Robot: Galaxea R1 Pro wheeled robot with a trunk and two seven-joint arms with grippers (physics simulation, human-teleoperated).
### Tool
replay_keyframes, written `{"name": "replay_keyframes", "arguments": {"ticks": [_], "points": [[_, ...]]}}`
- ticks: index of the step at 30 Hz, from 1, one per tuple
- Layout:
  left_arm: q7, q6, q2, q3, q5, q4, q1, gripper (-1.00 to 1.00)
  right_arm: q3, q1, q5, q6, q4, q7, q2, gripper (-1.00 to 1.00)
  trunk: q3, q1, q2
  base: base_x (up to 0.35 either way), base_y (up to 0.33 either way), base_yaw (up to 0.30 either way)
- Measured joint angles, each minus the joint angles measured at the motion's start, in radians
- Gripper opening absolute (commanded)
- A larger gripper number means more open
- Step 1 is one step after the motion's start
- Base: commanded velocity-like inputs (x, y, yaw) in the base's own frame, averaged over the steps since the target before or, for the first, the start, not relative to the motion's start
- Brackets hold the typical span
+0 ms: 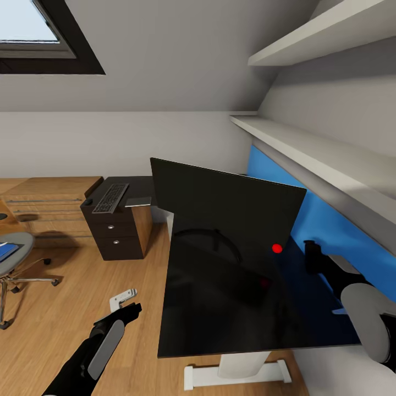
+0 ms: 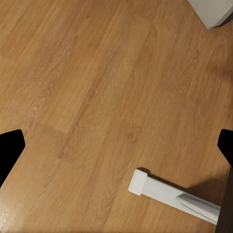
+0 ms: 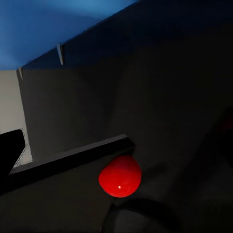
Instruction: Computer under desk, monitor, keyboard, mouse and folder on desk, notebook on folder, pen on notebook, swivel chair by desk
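**Monitor up on desk, right gripper beside it**

The monitor point(image 1: 225, 206) stands on the desk point(image 1: 220, 324). The right gripper point(image 1: 311, 254), at three o'clock beside the screen, is too dark to judge. The left gripper point(image 1: 125, 300) hangs spread and empty over the floor point(image 1: 66, 330). The keyboard point(image 1: 111, 198) lies on a dark drawer cabinet point(image 1: 118, 234) at ten o'clock. The swivel chair point(image 1: 15, 264) is cut off at nine.

A home attic room fitted as a study is shown: a sloped ceiling with a skylight point(image 1: 33, 33) at upper left, wall shelves point(image 1: 324, 33) at upper right, wood flooring point(image 1: 66, 308), and a desk point(image 1: 220, 313) at centre.
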Motion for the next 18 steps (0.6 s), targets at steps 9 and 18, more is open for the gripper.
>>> {"name": "replay_keyframes", "arguments": {"ticks": [9, 18], "points": [[0.001, -0.005, 0.000, -0.001, -0.001, 0.000, 0.000, 1.00, 0.000, 0.000, -0.006, -0.083, 0.000, 0.047, -0.004, 1.00, 0.000, 0.000, 0.000, 0.083, 0.000, 0.000], [0.001, -0.005, 0.000, -0.001, -0.001, 0.000, 0.000, 1.00, -0.005, 0.002, 0.001, -0.130, 0.001, 0.118, -0.005, 1.00, 0.000, 0.000, 0.000, 0.130, 0.000, 0.000]]}}
